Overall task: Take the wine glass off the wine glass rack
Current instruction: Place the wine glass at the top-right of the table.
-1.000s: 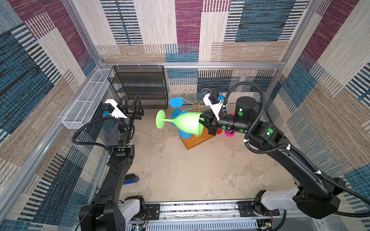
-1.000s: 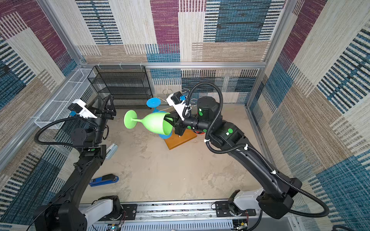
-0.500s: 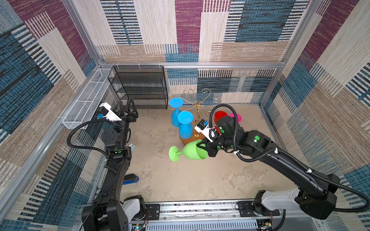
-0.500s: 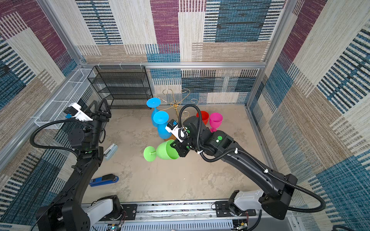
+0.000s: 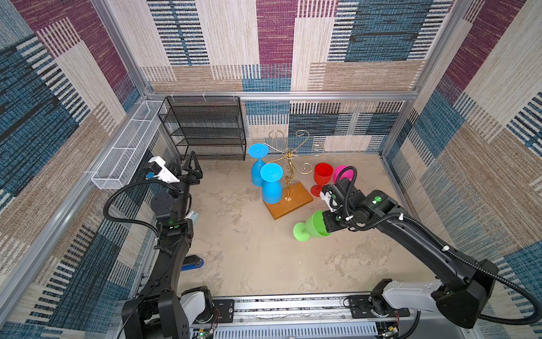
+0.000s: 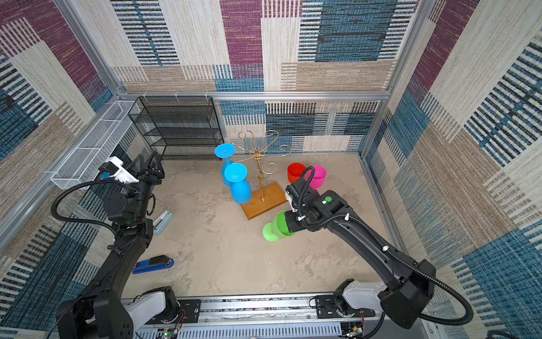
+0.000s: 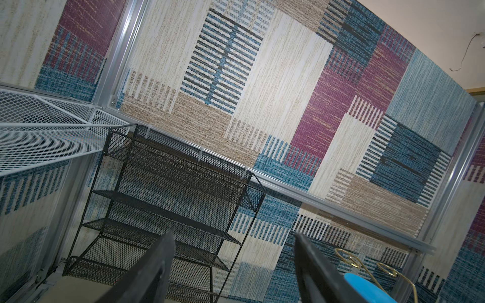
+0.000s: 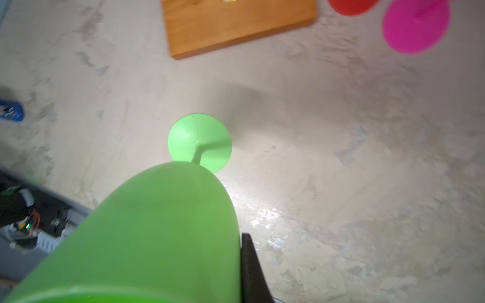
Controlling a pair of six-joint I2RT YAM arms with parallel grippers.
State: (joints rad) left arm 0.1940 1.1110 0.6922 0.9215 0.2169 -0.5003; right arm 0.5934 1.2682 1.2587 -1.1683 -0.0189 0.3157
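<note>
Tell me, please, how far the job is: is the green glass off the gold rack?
Done: the green wine glass is off the wine glass rack; a red glass and a pink glass stand beside it. In hand: the right gripper holds the green glass by its rim, tilted, low over the table. Remaining: set it down, release. Two blue glasses hang on the rack. The left gripper is open.
</note>
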